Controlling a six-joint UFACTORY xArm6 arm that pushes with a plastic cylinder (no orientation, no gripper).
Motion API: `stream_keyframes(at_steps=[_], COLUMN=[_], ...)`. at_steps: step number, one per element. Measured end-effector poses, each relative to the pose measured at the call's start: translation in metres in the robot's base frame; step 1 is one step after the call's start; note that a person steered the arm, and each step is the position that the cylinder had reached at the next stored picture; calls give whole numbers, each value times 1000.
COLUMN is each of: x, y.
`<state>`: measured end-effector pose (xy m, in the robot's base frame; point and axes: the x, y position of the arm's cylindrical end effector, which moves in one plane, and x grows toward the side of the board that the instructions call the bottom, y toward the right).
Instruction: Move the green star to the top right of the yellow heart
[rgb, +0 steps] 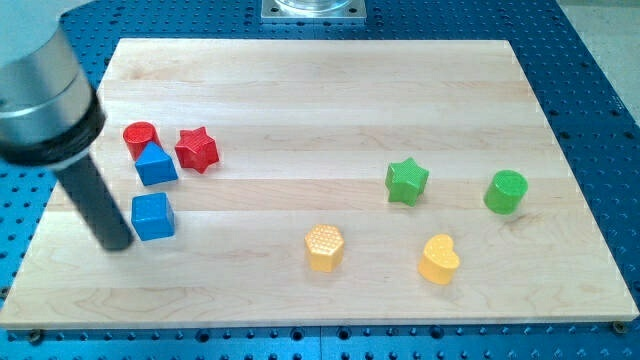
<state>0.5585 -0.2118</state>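
Observation:
The green star (407, 181) lies on the wooden board (320, 90) right of centre. The yellow heart (439, 259) lies below it and slightly to the right, near the view's bottom. The star is up and to the left of the heart, apart from it. My tip (116, 243) is at the view's left, far from both, just left of a blue cube (153, 216) and close to it.
A green cylinder (505, 191) stands right of the star. A yellow hexagon (324, 247) lies left of the heart. At the left are a red cylinder (140, 137), a blue block (156, 163) and a red star (196, 149).

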Motion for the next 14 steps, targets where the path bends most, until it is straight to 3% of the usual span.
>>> stream_keyframes(at_steps=[1,2,3,4,5,6,7,8,9,14], x=[2,-41,-33,-18,-62,-74,-48,-72,-61,-58], y=[59,63,71,40,16,36,76,208,316,361])
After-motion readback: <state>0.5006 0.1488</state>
